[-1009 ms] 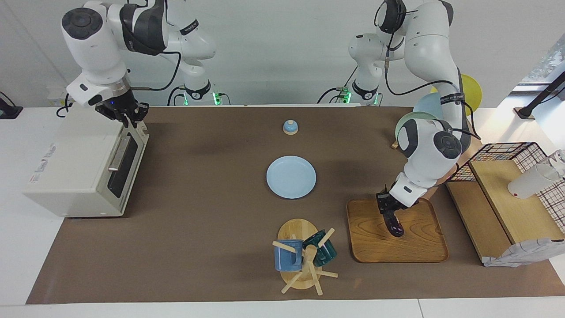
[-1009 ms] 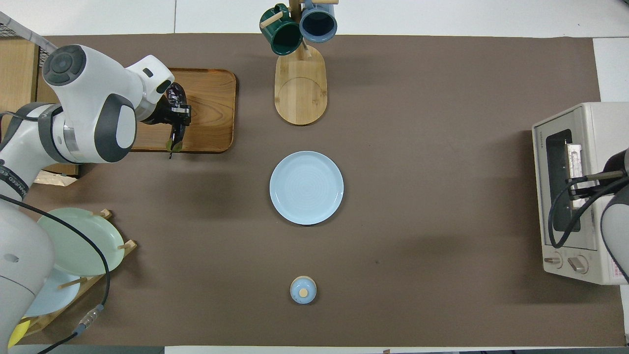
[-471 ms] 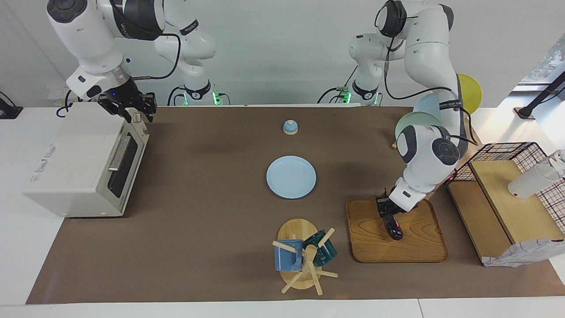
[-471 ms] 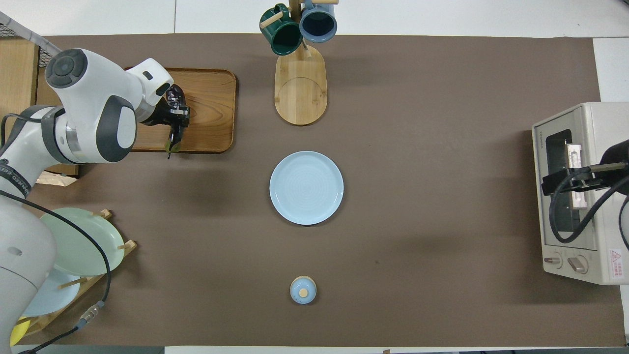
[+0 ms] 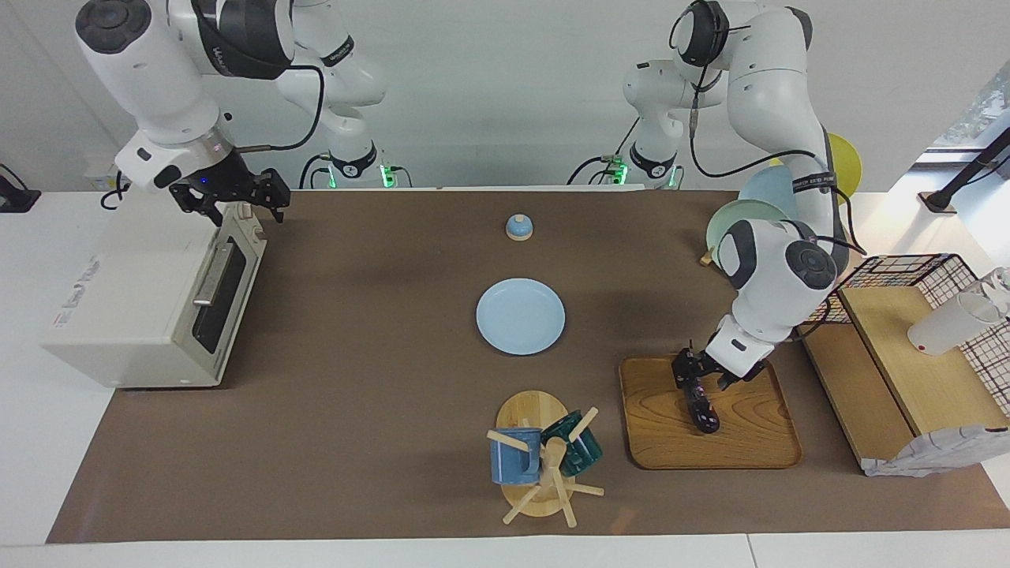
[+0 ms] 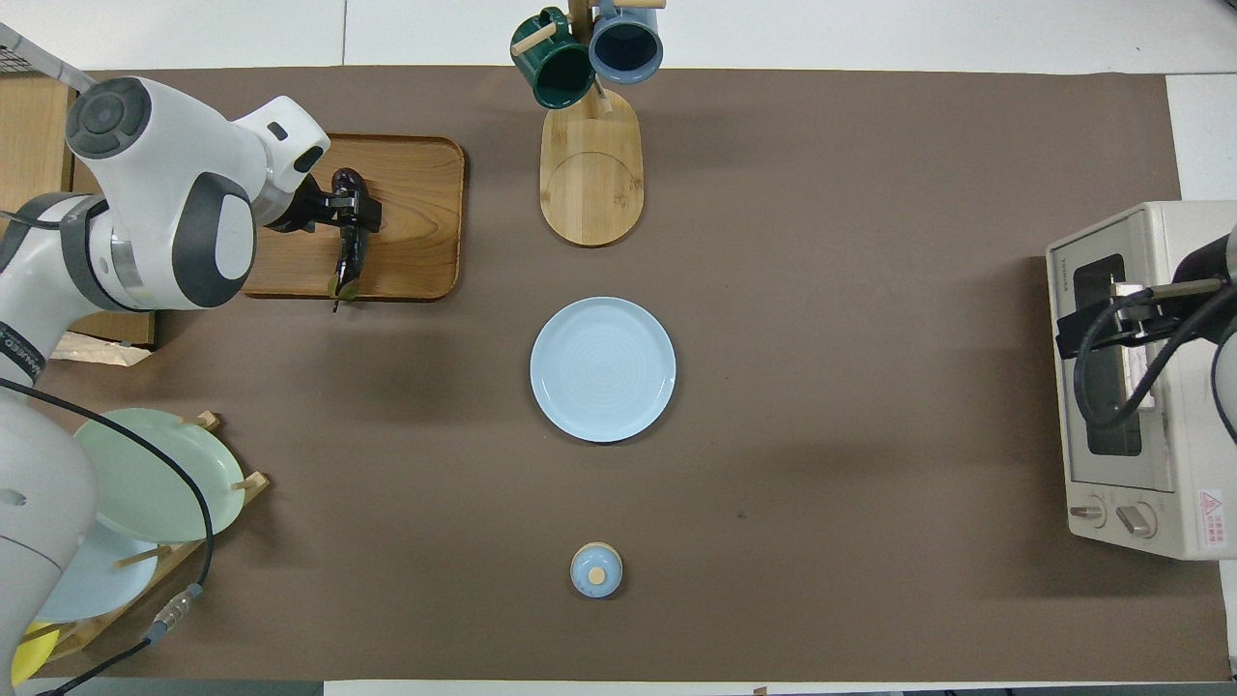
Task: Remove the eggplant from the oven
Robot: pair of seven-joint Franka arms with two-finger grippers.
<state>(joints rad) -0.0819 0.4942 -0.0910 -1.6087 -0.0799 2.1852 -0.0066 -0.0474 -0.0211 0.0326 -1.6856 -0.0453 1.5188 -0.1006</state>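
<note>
- Nearest my bases, at the right arm's end of the bench: my right gripper (image 5: 241,203) has come up off the oven (image 5: 134,292) and hangs over its top front edge, fingers now spread and holding nothing.
- Oven door is shut. I cannot see through the dark glass.
- Mid-bench: blue plate (image 5: 521,315) carries nothing.
- Farther out, toward the left arm's end: my left gripper (image 5: 701,377) has just let go. Its fingers stand spread over the wooden tray (image 5: 750,442), astride the farther half of the eggplant (image 5: 701,406).
- Eggplant lies flat on the tray, lengthwise away from me, well apart from the oven.
- Judgement: with the eggplant out, released and the door closed, the task looks essentially done; only lifting clear remains.
- Farthest: mug tree (image 5: 544,457) with a blue and a green mug, untouched.
</note>
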